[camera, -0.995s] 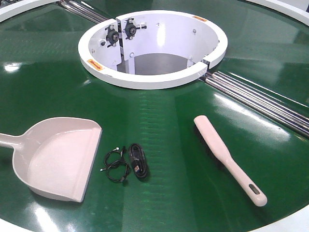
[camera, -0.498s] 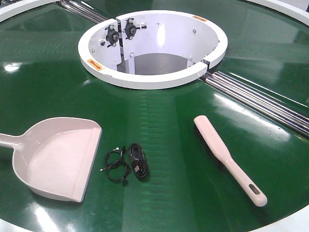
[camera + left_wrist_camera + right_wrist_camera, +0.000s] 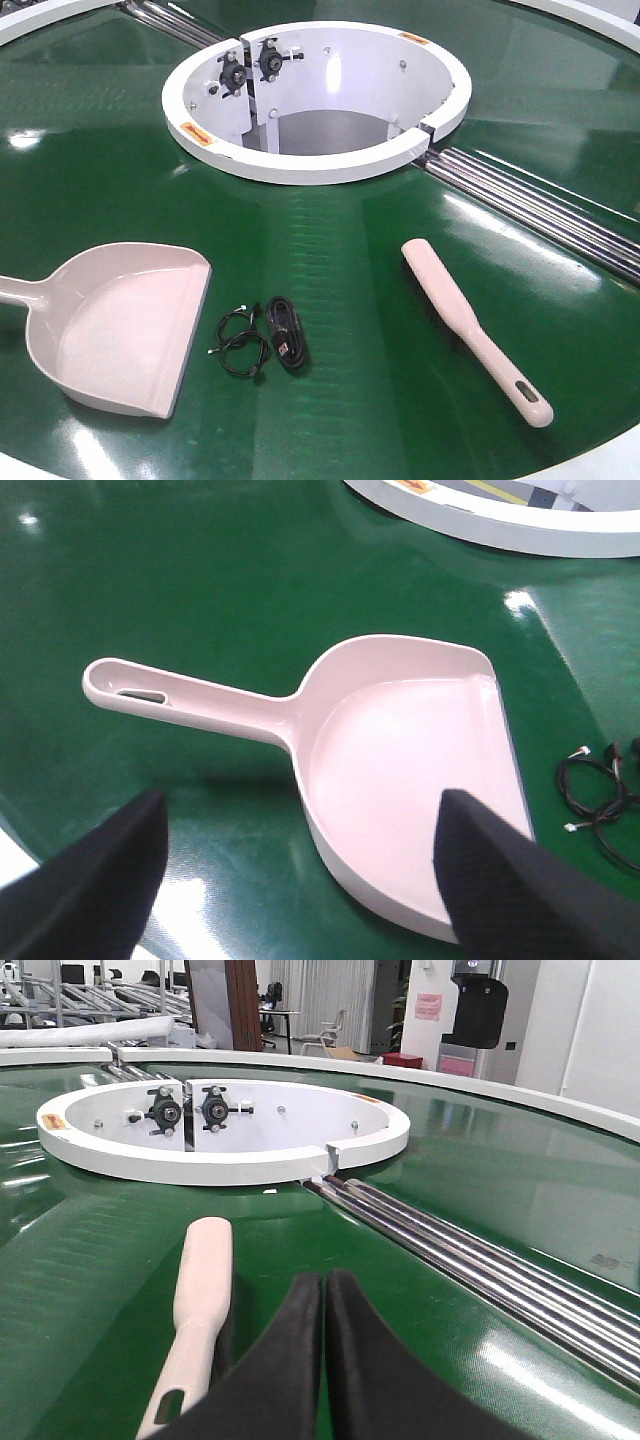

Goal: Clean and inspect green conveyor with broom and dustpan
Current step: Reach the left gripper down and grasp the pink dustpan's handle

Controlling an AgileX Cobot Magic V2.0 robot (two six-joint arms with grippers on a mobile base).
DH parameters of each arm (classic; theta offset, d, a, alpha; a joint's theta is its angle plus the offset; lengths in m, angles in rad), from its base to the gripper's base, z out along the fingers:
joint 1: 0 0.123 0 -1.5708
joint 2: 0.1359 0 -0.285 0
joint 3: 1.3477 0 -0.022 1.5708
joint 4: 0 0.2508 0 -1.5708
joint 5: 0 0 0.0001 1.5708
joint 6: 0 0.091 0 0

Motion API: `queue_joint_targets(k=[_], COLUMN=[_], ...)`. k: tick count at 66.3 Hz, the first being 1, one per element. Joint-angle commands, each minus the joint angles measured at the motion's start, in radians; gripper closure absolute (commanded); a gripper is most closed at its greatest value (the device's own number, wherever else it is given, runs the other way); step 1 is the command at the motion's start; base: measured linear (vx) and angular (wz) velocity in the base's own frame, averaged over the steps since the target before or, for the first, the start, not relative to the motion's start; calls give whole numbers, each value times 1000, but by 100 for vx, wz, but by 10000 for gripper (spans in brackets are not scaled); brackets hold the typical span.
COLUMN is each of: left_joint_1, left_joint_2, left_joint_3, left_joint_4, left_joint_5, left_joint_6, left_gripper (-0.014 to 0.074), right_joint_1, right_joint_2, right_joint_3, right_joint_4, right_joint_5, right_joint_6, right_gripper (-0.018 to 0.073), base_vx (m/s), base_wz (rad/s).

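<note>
Your dustpan (image 3: 120, 330) lies flat on the green conveyor (image 3: 330, 250), near left in the front view, open lip facing right; the broom (image 3: 470, 320) lies near right, back up, handle end toward the near rim, well apart from the pan. Between them sits a black cable bundle (image 3: 262, 338) (one thick coil plus thin leads with small white plugs), just beside the pan's lip; I can't tell if it touches. The white hub ring (image 3: 300, 165) sits beyond both tools; steel rollers (image 3: 540, 205) run from its split out to the right, passing behind the broom's head; a second set shows top left.

Your left gripper (image 3: 300, 805) has its fingers spread wide, holding nothing, above the pan; one finger is over the belt near the handle, the other over the scoop's near edge; height above the pan can't be read. Your right gripper (image 3: 324, 1278) has its fingers pressed together with nothing between them, just right of the broom handle, pointing at the hub.

The front view cuts the pan handle at the left edge; the left wrist view shows it whole, slot included, but clips the cables at its right edge. The bristles show only as a dark strip along the broom's edge. The right wrist view loses the broom's handle end at the frame bottom. Orange labels (image 3: 191, 131) on the hub are too small to read.
</note>
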Motion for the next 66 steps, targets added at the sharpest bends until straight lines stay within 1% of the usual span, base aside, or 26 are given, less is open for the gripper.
queue_joint_targets(k=[1,5,7,10,17,20,24,30,31,33,35,38,43,46,53,55,59,63,66], left_joint_1=[0,0,0,0,0,0,0,0,0,0,0,-2,-13,-20,-24,-24,-24,-24,-24], left_joint_2=[5,7,16,38,138,193,255,352,371,403,434,476,544,586,676,702,747,777,795], left_joint_3=[-35,-45,-63,-97,-234,-294,-363,-453,-469,-494,-514,-543,-580,-597,-630,-641,-661,-676,-690], left_joint_4=[-30,-30,-15,8,78,84,81,80,78,78,78,77,77,79,109,119,137,138,138], left_joint_5=[-72,-64,-43,5,146,199,239,260,263,271,278,289,313,335,444,483,525,524,522], left_joint_6=[-6,0,26,71,211,286,410,612,656,718,762,794,823,857,1019,1045,1053,1057,1084], left_gripper=[56,64,69,74,74,74,74,74,74,74,74,74,74,74,74,74,74,74,74], right_joint_1=[2,2,2,2,2,2,2,2,2,2,2,2,2,2,2,2,2,2,2], right_joint_2=[-11,-11,-11,-11,-11,-11,-11,-11,-11,-11,-11,-11,-11,-11,-11,-11,-11,-11,-11], right_joint_3=[2,2,2,2,2,2,2,2,2,2,2,2,2,2,2,2,2,2,2], right_joint_4=[-11,-11,-11,-11,-11,-11,-11,-11,-11,-11,-11,-11,-11,-11,-11,-11,-11,-11,-11], right_joint_5=[-76,-76,-76,-76,-76,-76,-76,-76,-76,-76,-76,-76,-76,-78,-78,-78,-78,-78,-78], right_joint_6=[-9,-9,-9,-9,-9,-9,-9,-9,-9,-9,-9,-9,-9,-9,-9,-9,-9,-9,-9], right_gripper=[568,568,568,568,568,568,568,568,568,568,568,568,568,568,568,568,568,568,568], base_vx=[0,0,0,0,0,0,0,0,0,0,0,0,0,0,0,0,0,0,0], base_wz=[0,0,0,0,0,0,0,0,0,0,0,0,0,0,0,0,0,0,0])
